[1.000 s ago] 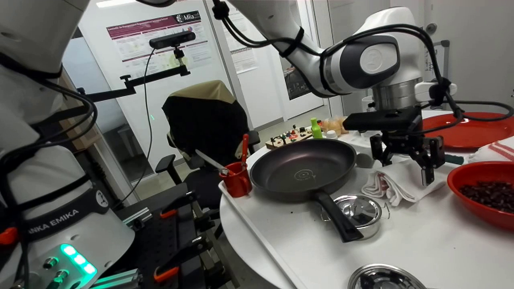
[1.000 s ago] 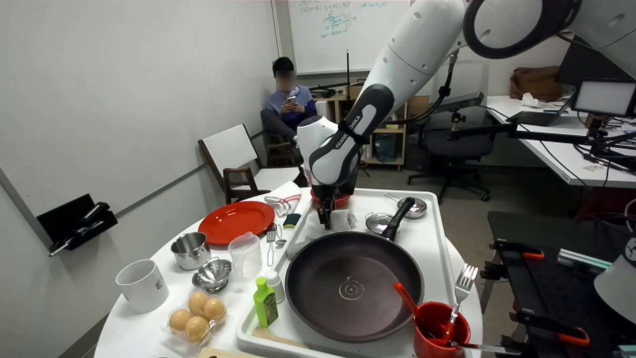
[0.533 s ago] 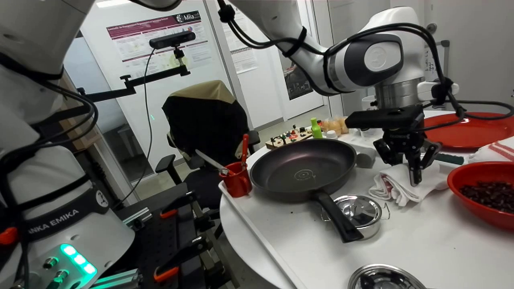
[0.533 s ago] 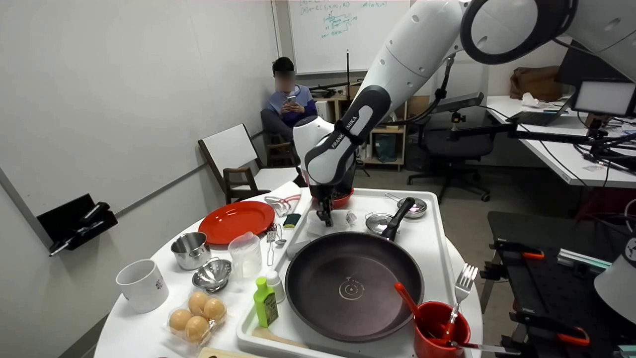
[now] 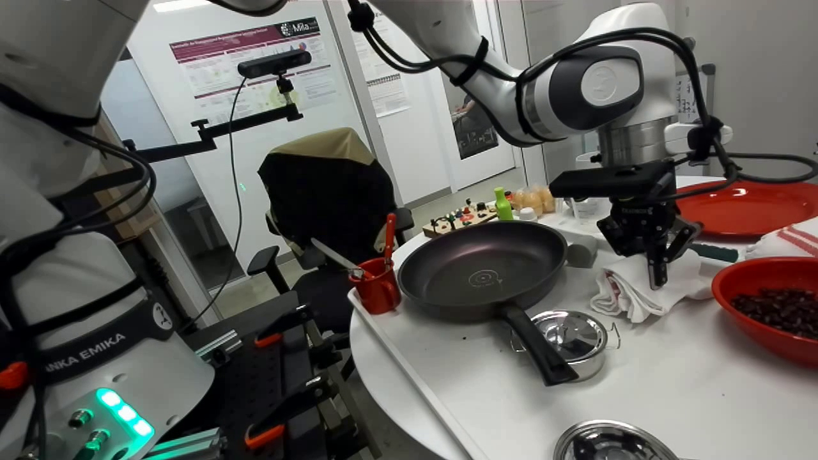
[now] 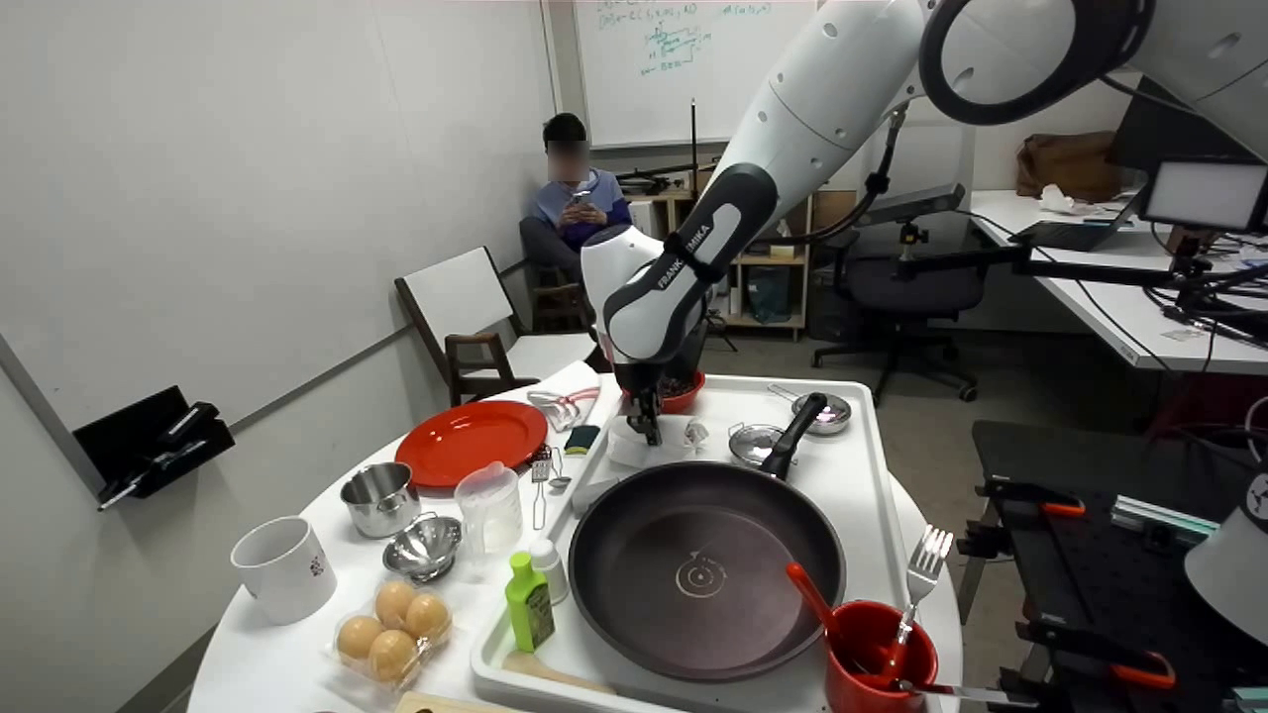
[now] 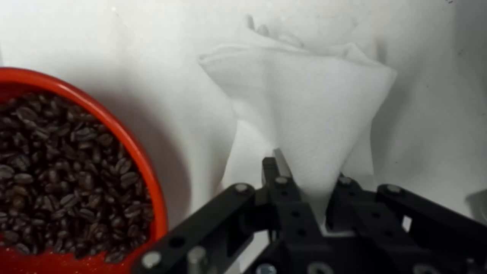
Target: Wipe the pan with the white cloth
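The white cloth (image 7: 304, 91), folded and with red stripes at one end, rises in a bunched fold between the fingers (image 7: 282, 165) of my gripper (image 7: 310, 167). The jaws are drawn together on it. In an exterior view the cloth (image 5: 629, 291) spreads out low around the fingertips, its near end close to or on the tray; I cannot tell how much is lifted. The dark pan (image 5: 479, 265) lies beside the cloth, its black handle (image 5: 540, 348) pointing away from the mug; nothing shows inside the pan. In an exterior view the gripper (image 6: 646, 431) stands just beyond the pan (image 6: 703, 555).
A red bowl (image 7: 156, 198) of dark beans stands close beside the gripper. A lidded steel pot (image 5: 575, 342) sits under the pan's handle. A red mug (image 6: 882, 659) with cutlery, a green bottle (image 6: 530, 604) and a white shaker (image 6: 548, 566) flank the pan.
My gripper has gone from open to shut on the cloth, pinching it into a fold. Over the last half second it has risen slightly, and the cloth has been drawn up a little with it.
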